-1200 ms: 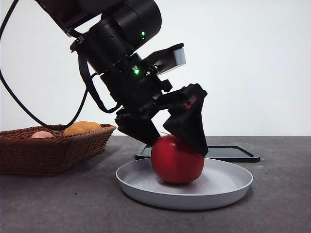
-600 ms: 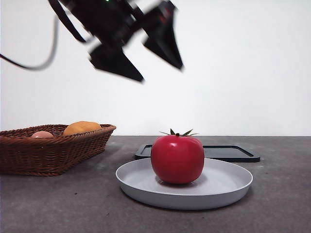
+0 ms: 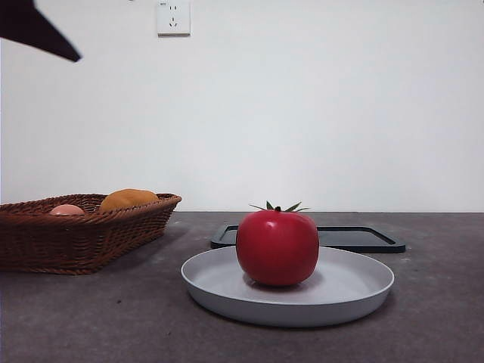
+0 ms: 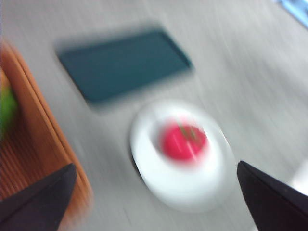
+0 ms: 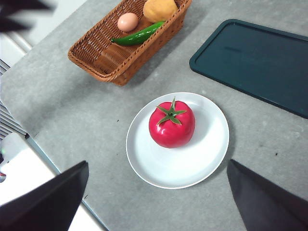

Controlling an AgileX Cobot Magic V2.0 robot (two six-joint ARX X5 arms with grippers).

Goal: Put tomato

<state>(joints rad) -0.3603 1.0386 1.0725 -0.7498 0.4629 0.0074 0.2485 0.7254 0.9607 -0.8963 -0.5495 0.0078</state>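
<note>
The glossy red tomato (image 3: 277, 247) with a green stem stands upright in the middle of a white plate (image 3: 355, 291), touched by nothing. It also shows in the right wrist view (image 5: 172, 124) on the plate (image 5: 192, 163), and blurred in the left wrist view (image 4: 183, 141). My left gripper (image 4: 154, 202) is open and empty, high above the table; in the front view only a black tip (image 3: 38, 30) shows at the top left corner. My right gripper (image 5: 159, 202) is open and empty, high above the table.
A wicker basket (image 3: 76, 238) stands left of the plate with an orange-yellow fruit (image 3: 127, 199), a small pink egg (image 3: 66, 209) and a green pepper (image 5: 139, 34). A flat dark tray (image 3: 363, 238) lies behind the plate. The table's edge (image 5: 57, 163) runs near the basket.
My left gripper moved away from the tomato, rose and swung up to the left, almost out of the front view. The tomato stays on the plate.
</note>
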